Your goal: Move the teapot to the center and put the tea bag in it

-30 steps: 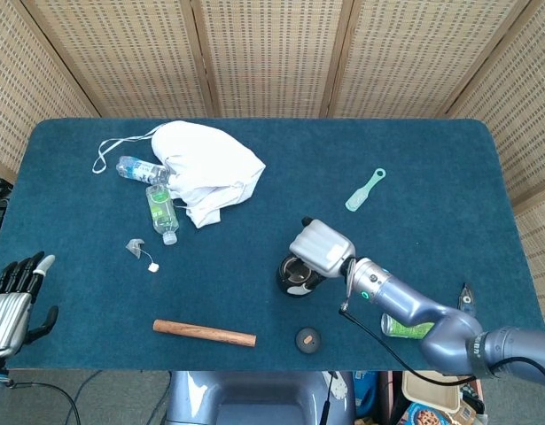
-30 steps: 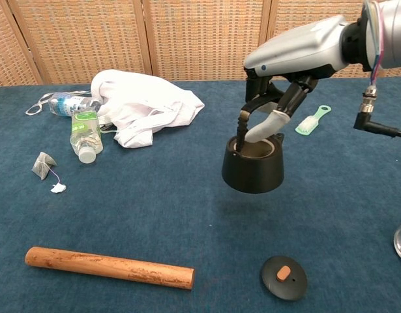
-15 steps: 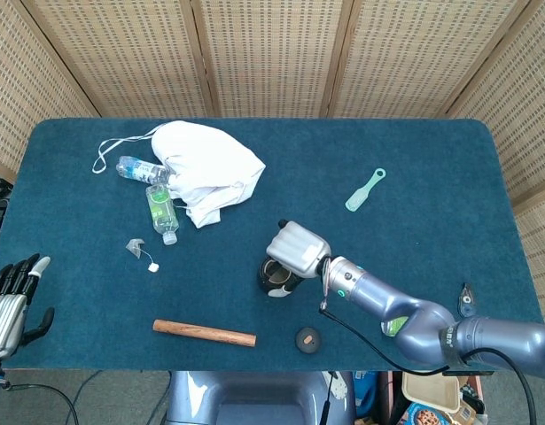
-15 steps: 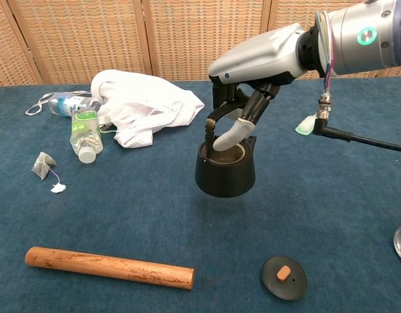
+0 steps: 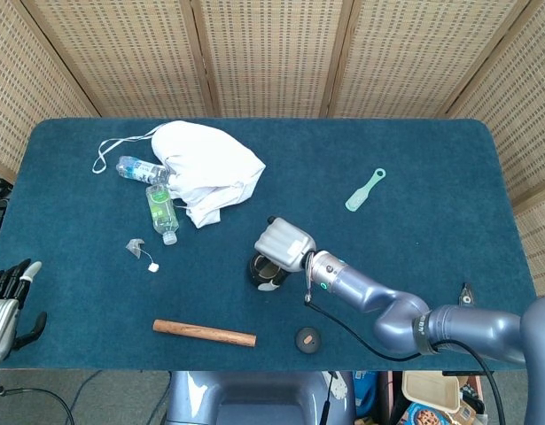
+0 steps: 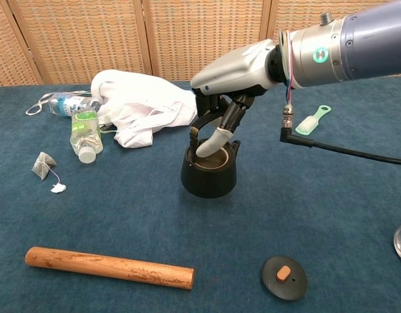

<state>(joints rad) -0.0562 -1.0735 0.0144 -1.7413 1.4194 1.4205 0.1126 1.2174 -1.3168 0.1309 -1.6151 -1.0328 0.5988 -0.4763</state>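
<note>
The teapot [image 6: 208,175], black and lidless, sat just right of the table's middle, carried leftward over the last second from a spot nearer the right side and brought lower, so that in the chest view it appeared to rest on or just above the blue cloth. The right hand [image 6: 221,124] held it from above, fingers hooked at the handle [image 6: 193,135] and rim. That likely meant the first part of the task was nearly done, with only release remaining. Its open mouth showed nothing inside, as far as the pictures told. The lid [image 6: 284,276] lay apart, near and to the right. The tea bag [image 6: 42,164] lay well to the left with its string and tag, untouched, beside the plastic bottle [image 6: 85,135]. The left hand [image 5: 6,301] hung at the table's near left edge, fingers loosely spread, holding nothing.
</note>
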